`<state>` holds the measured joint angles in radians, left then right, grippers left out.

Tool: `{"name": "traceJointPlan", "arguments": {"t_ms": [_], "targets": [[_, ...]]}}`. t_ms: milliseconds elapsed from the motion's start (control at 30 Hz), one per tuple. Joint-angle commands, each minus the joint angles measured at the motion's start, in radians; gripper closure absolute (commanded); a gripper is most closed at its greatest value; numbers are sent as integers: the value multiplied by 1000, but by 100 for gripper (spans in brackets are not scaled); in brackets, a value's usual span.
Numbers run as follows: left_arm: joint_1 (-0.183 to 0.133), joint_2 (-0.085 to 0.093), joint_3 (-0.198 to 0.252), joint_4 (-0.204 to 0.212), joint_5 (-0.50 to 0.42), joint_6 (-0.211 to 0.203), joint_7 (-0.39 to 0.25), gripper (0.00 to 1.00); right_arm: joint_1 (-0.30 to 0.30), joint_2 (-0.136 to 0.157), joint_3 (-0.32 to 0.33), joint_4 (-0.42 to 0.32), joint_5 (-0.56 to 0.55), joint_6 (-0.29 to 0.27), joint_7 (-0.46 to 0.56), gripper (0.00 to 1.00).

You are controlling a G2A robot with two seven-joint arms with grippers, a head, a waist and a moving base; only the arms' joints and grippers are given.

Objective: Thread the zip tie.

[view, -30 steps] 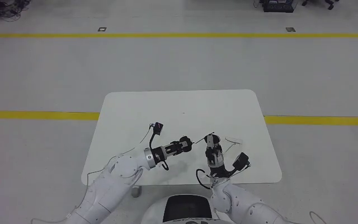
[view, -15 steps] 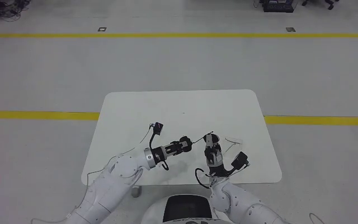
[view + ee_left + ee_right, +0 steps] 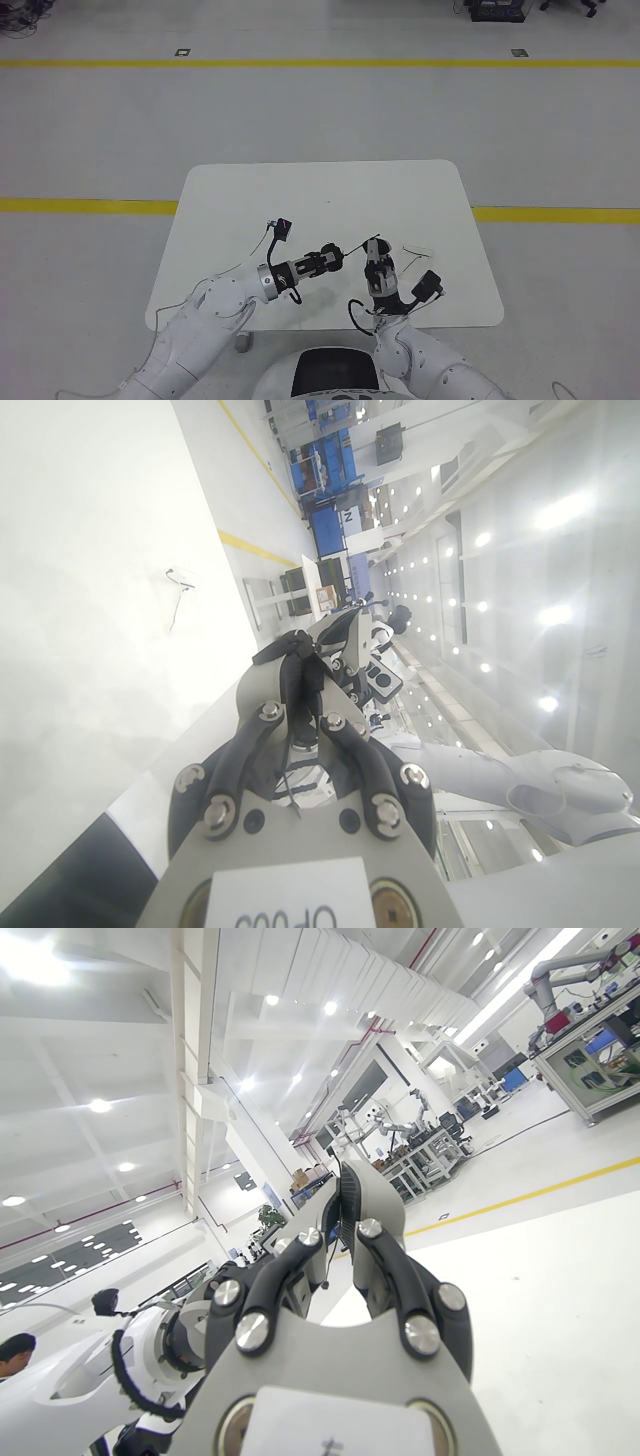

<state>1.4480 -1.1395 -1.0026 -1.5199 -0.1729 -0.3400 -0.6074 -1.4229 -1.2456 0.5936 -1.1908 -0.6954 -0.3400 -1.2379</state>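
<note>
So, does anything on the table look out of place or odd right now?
Nothing is spilled or damaged. Only a couple of thin dark strips, perhaps spare zip ties, lie with a small clear piece on the table beside the right pincer, which, like the left pincer, is shut on the black zip tie.

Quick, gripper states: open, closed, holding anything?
Left gripper: closed, holding the zip tie.
Right gripper: closed, pinching the same zip tie.
</note>
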Motion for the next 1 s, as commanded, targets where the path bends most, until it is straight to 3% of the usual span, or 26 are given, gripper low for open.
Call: {"name": "traceJointPlan", "arguments": {"t_ms": [0,967], "targets": [[0,0,0,0,0,0,0,100,-1,-2,3,1,-4,0,2,100],[0,0,0,0,0,0,0,100,-17,-23,33,34,-70,0,61,100]]}}
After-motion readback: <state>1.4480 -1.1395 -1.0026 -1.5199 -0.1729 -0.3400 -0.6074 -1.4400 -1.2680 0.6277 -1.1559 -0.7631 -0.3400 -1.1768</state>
